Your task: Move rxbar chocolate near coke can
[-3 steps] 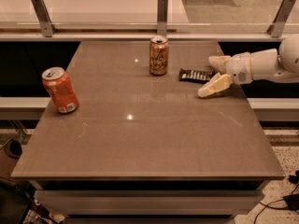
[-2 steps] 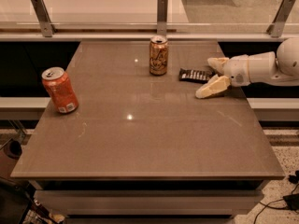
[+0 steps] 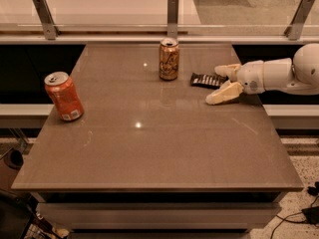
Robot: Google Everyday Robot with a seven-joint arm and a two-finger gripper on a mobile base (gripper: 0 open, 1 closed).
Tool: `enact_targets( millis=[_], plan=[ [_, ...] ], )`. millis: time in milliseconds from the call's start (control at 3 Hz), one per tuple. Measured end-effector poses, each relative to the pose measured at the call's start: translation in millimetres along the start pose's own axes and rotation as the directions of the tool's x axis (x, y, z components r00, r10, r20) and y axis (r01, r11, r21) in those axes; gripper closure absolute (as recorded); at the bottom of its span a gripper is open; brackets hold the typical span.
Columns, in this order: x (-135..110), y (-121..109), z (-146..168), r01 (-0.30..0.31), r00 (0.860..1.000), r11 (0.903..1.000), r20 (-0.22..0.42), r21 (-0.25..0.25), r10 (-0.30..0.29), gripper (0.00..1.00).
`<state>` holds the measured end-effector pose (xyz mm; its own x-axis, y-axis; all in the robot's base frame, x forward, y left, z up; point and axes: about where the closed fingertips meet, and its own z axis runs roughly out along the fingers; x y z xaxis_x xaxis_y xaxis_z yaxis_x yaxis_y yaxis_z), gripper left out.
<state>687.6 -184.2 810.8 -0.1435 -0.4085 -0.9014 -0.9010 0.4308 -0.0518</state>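
The rxbar chocolate (image 3: 208,80) lies flat on the brown table (image 3: 159,153) at the back right, a black wrapper with pale lettering. The coke can (image 3: 64,96) stands upright at the left edge, orange-red with a silver top. My gripper (image 3: 218,84) reaches in from the right, open, its two cream fingers spread either side of the bar's right end, one behind it and one in front. The bar's right end is partly hidden by the fingers.
A brown-gold patterned can (image 3: 169,59) stands upright at the back centre, just left of the bar. A glass rail with metal posts (image 3: 172,10) runs behind the table. My white arm (image 3: 279,75) extends over the right edge.
My gripper has slid a little to the left, closer around the bar. The bar and both cans have not moved.
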Motion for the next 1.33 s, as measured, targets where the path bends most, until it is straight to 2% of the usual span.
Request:
enact_targets(
  millis=[667,1000,1333],
  plan=[
    [-4.4,-0.2,-1.9,0.000,1.000,1.0000,0.000,0.000,0.000,0.87],
    [-7.7,-0.2,-2.9,0.000,1.000,1.0000,0.000,-0.001,0.000,1.00],
    [-8.4,0.3,-2.8,0.001,1.000,1.0000,-0.001,-0.001,-0.001,1.00]
  ],
)
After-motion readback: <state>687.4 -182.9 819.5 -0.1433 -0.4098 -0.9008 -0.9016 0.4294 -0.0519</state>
